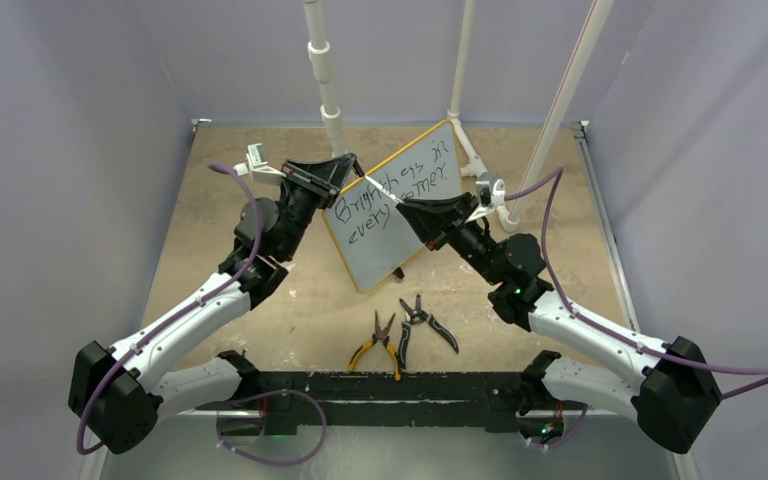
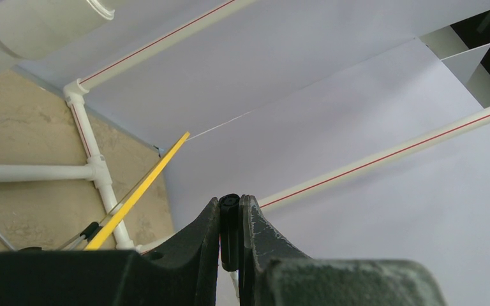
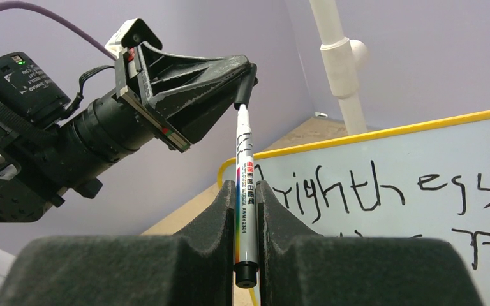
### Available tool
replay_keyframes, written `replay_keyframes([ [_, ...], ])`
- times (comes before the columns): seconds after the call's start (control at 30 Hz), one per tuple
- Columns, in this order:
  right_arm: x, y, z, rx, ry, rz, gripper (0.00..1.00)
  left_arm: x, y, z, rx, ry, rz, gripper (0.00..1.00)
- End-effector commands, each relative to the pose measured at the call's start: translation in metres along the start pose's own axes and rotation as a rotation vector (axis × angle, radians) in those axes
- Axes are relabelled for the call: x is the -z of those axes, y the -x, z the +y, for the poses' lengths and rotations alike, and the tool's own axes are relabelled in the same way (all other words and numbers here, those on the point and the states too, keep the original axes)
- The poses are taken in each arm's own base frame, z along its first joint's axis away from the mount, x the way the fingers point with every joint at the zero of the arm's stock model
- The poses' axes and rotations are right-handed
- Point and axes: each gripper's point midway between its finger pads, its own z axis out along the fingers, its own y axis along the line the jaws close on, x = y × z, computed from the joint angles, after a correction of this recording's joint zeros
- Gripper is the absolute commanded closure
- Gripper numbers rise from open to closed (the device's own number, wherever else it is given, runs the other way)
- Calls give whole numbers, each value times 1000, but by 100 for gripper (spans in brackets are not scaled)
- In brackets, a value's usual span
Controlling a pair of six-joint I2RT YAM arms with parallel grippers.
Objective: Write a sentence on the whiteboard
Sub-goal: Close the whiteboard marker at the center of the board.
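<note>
The small white rectangular whiteboard with the thin yellow-orange rim (image 1: 385,262) sits near the middle of the beige stone-patterned worktop (image 1: 260,180), towards 12 o'clock. It seems propped on its little black feet, with its long side running from 7 to 1 o'clock. The black handwritten sentence (image 1: 385,205) fills its upper half in two lines, so I judge the writing finished.

The board looks light and stiff, with a slick face. The ink would smear at any brush, so I would take it only by the rim, best at the bare corner near 6 o'clock, well away from the script.

Just over the board's face, my right jaws are pressed together on the barrel of a thin white marker with a rainbow-striped label (image 3: 244,146), gripping it mid-length. That barrel is smooth and narrow and could twist or slide if pushed off-axis.

At the board's 10 o'clock edge, my left jaws pinch a small black cap (image 3: 245,89), and the marker's tip is at its mouth. The cap is tiny and hard, so the push must run straight along the barrel.

At 6 o'clock from the board lie yellow-handled pliers (image 1: 380,345) and black-handled pliers (image 1: 422,322), apart from it.
</note>
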Motion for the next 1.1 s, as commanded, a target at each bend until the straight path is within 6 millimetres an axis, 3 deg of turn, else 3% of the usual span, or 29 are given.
replay_keyframes([
  [0.0, -7, 34, 6, -8, -4, -105, 100, 3, -1, -8, -20, -26, 3, 100],
  [0.57, -21, 37, -2, -8, -20, -175, 100, 5, -11, -9, 4, -45, -7, 100],
  [0.9, -27, 35, 11, 13, 52, -168, 100, 3, -17, -11, -3, -52, 15, 100],
  [1.07, -31, 36, 7, 11, 26, -171, 100, 4, -22, -12, -8, -61, 42, 100],
])
